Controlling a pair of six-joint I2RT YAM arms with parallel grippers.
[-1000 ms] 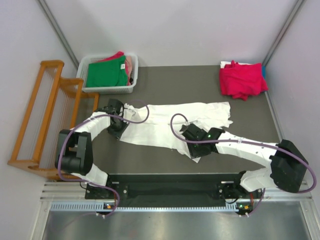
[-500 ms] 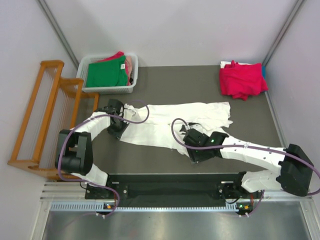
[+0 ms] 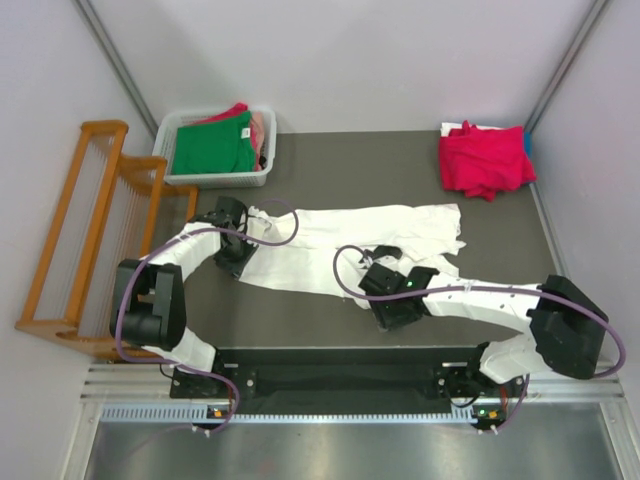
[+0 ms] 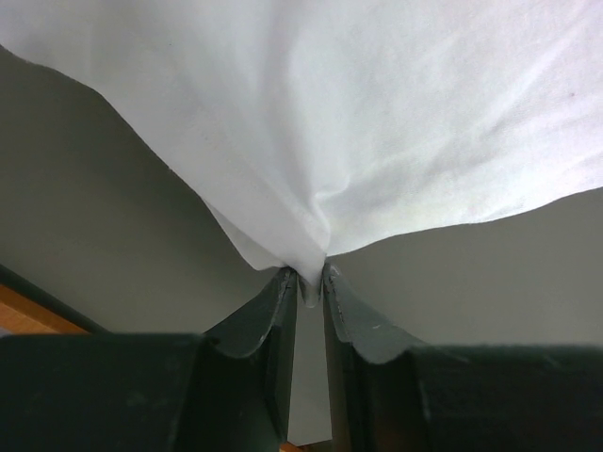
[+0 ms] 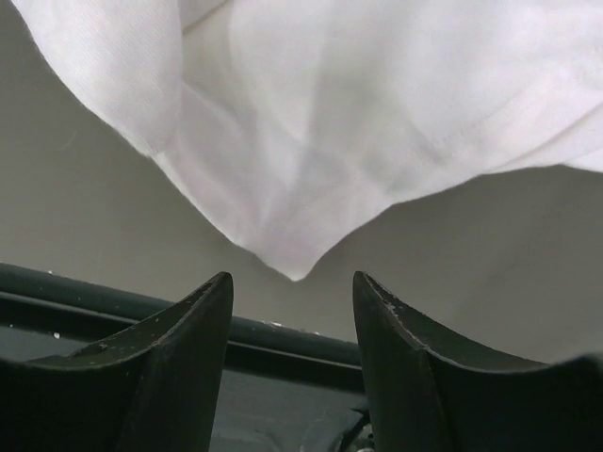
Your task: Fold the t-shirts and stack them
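Top view: white tee [image 3: 350,240] lies flattened in a long strip across the mid table [image 3: 350,160], running 9 to 3 o'clock. L gripper [image 3: 238,258] sits on the strip's 9 o'clock end. R gripper [image 3: 383,292] is over the 6 o'clock edge, approx mid-strip. Jaw gaps can't be read from up here. Green tee [image 3: 210,147] fills the white basket [image 3: 215,180] at 11 o'clock w/ a bit of red cloth behind it. Crimson tees [image 3: 483,160] are heaped at 1 o'clock. Orange rack [image 3: 80,230] stands on the table at 9 o'clock.

L wrist view: L gripper [image 4: 309,282] jaws are nearly together w/ only a thin slit between, and they pinch a puckered corner of the white tee [image 4: 377,122]. Cloth fans out from the tips toward 12 o'clock, creases radiating from the pinch. Grey table [image 4: 94,235] shows either side, a sliver of the rack [image 4: 28,315] at 8 o'clock.

R wrist view: R gripper [image 5: 292,282] jaws stand partway apart, holding nothing. A corner of the white tee [image 5: 330,141] points to 6 o'clock and ends about level w/ the tips, centred over the gap, touching neither finger [image 5: 203,320]. Rest of the cloth spreads toward 12 o'clock, lying on the table
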